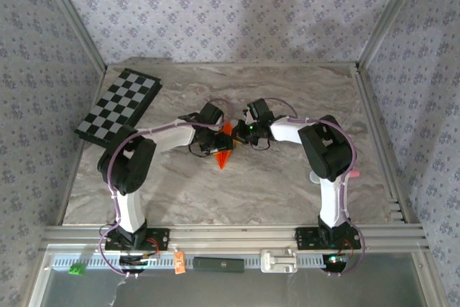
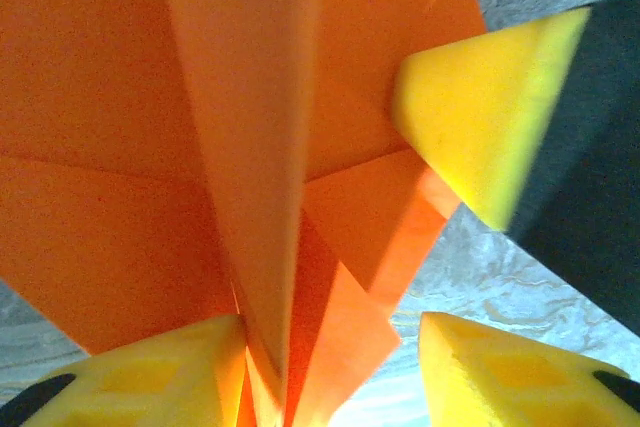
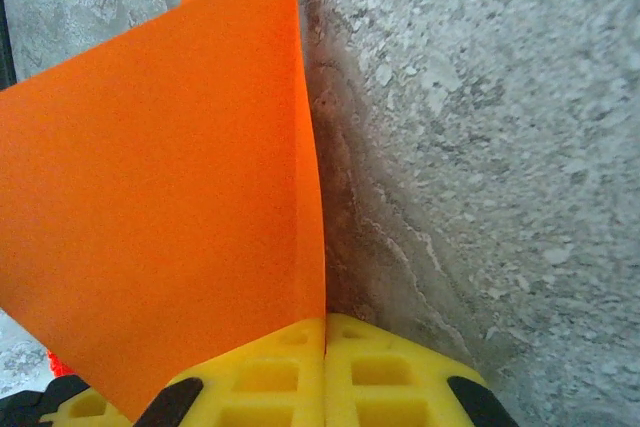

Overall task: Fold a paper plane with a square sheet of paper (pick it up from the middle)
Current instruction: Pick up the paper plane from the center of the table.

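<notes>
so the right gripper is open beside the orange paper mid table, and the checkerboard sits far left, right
Not quite. The right gripper is shut, jaws pressed together on an edge of the orange paper, as the right wrist view shows. The paper does lie mid table and the checkerboard far left.

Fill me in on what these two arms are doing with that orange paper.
Both arms meet at the middle of the table over the folded orange paper, which is creased partway to a plane. The right gripper is shut on one edge of it. The left gripper stands open around the creased layers, one pad touching the paper, the other clear of it.
</notes>
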Robot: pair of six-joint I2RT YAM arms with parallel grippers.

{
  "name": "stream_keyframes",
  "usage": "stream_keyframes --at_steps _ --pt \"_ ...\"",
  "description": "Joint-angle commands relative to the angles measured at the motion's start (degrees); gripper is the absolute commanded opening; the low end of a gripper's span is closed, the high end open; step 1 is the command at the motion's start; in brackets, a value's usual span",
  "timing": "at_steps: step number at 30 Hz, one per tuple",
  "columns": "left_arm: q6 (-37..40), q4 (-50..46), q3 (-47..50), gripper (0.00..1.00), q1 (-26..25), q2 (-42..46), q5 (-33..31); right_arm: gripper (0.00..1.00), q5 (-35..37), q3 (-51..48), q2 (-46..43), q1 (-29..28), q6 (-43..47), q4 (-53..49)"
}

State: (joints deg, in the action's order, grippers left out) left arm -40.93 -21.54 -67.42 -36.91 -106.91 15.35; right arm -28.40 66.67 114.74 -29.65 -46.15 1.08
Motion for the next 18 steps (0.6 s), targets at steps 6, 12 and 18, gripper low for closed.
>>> stream_keyframes --at_steps 6,12,18 --pt "1.3 -3.4 -2.2 0.39 -0.4 -0.6 -4.0 0.07 -1.6 3.1 -1.8 0.0 -1.0 -2.1" --pt "0.6 -4.3 -3.0 0.28 -0.4 -0.9 -6.3 0.07 -1.7 3.3 -1.7 0.1 -1.0 -2.7" --pt "1.0 -5.9 -4.5 0.14 -0.3 -1.0 -8.4 0.2 -0.1 3.2 -2.8 0.7 0.1 -4.0"
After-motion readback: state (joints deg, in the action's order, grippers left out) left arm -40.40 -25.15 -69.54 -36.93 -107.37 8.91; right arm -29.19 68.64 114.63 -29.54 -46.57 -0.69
